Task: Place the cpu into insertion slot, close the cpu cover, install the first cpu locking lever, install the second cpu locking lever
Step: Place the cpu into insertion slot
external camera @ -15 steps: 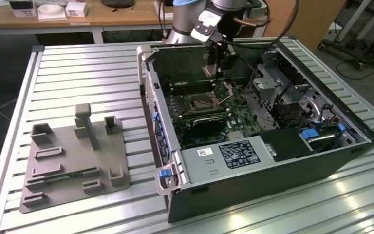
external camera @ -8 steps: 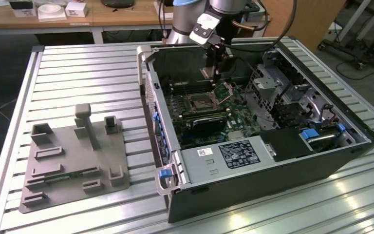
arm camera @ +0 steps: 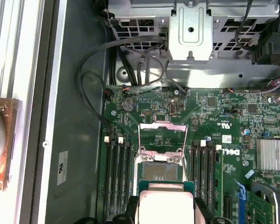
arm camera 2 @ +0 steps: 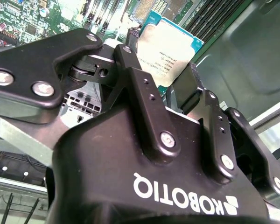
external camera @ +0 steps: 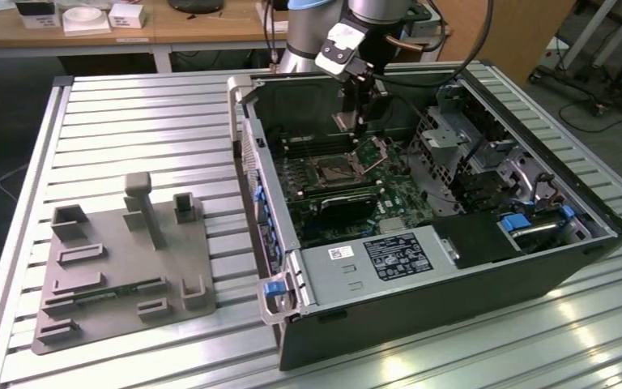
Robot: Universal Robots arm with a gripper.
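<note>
Pincer [arm camera 2: 164,77] noted clamped on the cpu [arm camera 2: 170,49], fingers [arm camera 2: 130,65] pressed against opposite edges, silvery top facing the second wrist view. Cpu held above the insertion slot [arm camera: 159,171], not yet seated. Cpu cover [arm camera: 162,125] seen raised open on its hinge just beyond the slot. Black memory slots [arm camera: 116,177] recorded on both sides of the socket. Open computer case [external camera: 440,300] set on the slatted metal surface [external camera: 138,121]; grey fixture block [external camera: 127,267] lies toward the exterior view's left

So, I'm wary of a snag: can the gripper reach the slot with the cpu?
Probably yes: the cover stands open, the slot lies bare, and nothing shows between it and the cpu in the gripper.
</note>
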